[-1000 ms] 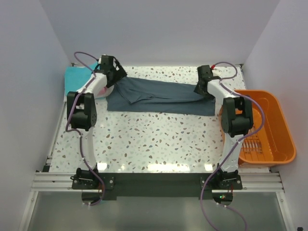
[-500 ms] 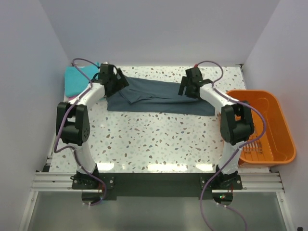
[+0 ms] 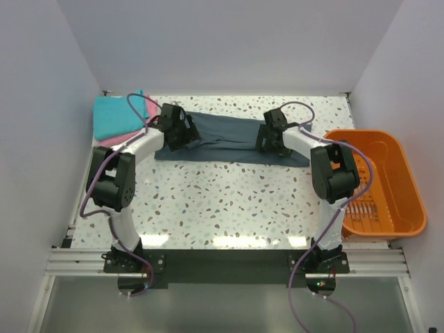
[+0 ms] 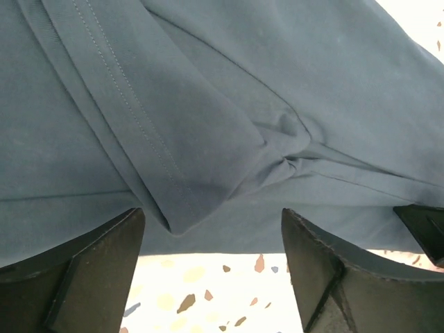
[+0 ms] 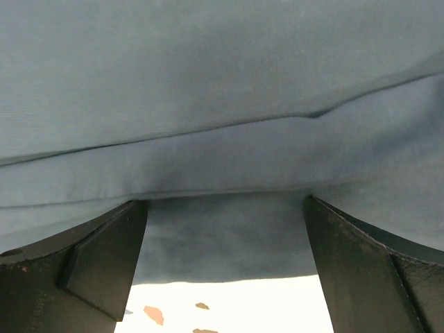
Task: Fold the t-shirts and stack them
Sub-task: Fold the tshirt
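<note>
1. A white stone-look tabletop (image 3: 222, 201) flecked with brown and grey chips sits in a booth of plain, pale matte walls (image 3: 229, 41).
2. A rigid orange plastic bin (image 3: 368, 133) with rounded corners sits at the table's right edge.
3. A dark slate blue-grey cotton t-shirt (image 3: 229, 135) lies as a long band across the far part of the table. Its cloth is soft and creased, with a double-stitched hem folded over near the left end.
4. A folded turquoise t-shirt (image 3: 114, 118) lies on a pink t-shirt (image 3: 107, 141) in the far left corner (only pink edges show).
5. The left gripper (image 4: 208, 229) hangs over the slate shirt's near edge with its black jaws wide apart, gripping nothing.
6. The right gripper (image 5: 222, 208), equally spread, hangs over the shirt's right half and holds nothing.
</note>
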Available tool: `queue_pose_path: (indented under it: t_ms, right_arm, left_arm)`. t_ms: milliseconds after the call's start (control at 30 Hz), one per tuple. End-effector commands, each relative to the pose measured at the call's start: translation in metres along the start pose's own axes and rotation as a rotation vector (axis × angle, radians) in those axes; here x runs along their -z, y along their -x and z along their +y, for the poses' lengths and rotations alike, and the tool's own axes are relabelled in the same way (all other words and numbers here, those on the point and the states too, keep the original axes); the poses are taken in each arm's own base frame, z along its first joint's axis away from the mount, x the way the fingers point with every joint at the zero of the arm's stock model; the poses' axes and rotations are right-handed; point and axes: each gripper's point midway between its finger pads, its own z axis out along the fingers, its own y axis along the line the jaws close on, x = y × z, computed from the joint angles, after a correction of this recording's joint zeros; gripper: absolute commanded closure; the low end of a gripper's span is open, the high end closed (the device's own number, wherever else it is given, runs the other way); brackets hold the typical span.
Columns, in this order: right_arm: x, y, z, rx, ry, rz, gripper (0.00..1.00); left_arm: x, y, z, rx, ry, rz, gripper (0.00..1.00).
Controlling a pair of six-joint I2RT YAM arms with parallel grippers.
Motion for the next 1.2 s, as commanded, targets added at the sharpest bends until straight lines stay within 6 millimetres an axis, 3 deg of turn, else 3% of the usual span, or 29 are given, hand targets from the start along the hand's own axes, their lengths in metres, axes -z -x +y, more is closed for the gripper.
queue_pose_path:
  t_ms: [0, 200, 400, 433, 467, 667, 700, 900, 1033, 1067, 1100, 1167]
  right_arm:
    - [-0.005, 0.004, -0.005, -0.034, -0.026, -0.018, 0.01]
    - [-0.007, 0.004, -0.013, -0.063, -0.034, -0.015, 0.01]
    - [-0.008, 0.002, -0.016, -0.064, -0.037, -0.012, 0.01]
    - [-0.008, 0.002, -0.017, -0.065, -0.038, -0.011, 0.01]
    - [-0.009, 0.001, -0.018, -0.067, -0.042, -0.009, 0.01]
    - [-0.009, 0.0, -0.022, -0.075, -0.039, -0.001, 0.01]
    - [-0.009, 0.001, -0.022, -0.075, -0.036, -0.002, 0.01]
    - [-0.009, 0.002, -0.025, -0.076, -0.036, 0.0, 0.01]
    - [-0.008, 0.003, -0.023, -0.073, -0.026, 0.002, 0.01]
    - [-0.009, 0.003, -0.024, -0.071, -0.029, 0.005, 0.01]
    - [-0.009, 0.002, -0.023, -0.069, -0.027, 0.009, 0.01]
    - [-0.01, 0.002, -0.024, -0.07, -0.03, 0.013, 0.02]
  left_arm:
    - [-0.011, 0.006, -0.003, 0.017, -0.021, -0.014, 0.17]
    - [-0.014, -0.001, -0.003, 0.019, -0.033, 0.004, 0.33]
    - [-0.017, 0.007, -0.004, 0.012, -0.019, -0.02, 0.75]
    - [-0.018, 0.009, -0.004, 0.005, -0.017, -0.025, 0.91]
    - [-0.019, 0.011, -0.004, 0.001, -0.015, -0.028, 1.0]
    - [-0.034, 0.038, -0.016, -0.096, -0.027, -0.088, 1.0]
    - [-0.033, 0.053, -0.027, -0.114, -0.05, -0.118, 1.0]
    - [-0.049, 0.08, -0.059, -0.279, -0.157, -0.156, 1.0]
    - [-0.07, 0.082, -0.076, -0.447, -0.252, -0.124, 1.0]
    - [-0.086, 0.073, -0.073, -0.478, -0.264, -0.092, 1.0]
    - [-0.085, 0.082, -0.082, -0.505, -0.285, -0.11, 1.0]
    - [-0.093, 0.08, -0.086, -0.565, -0.312, -0.098, 1.0]
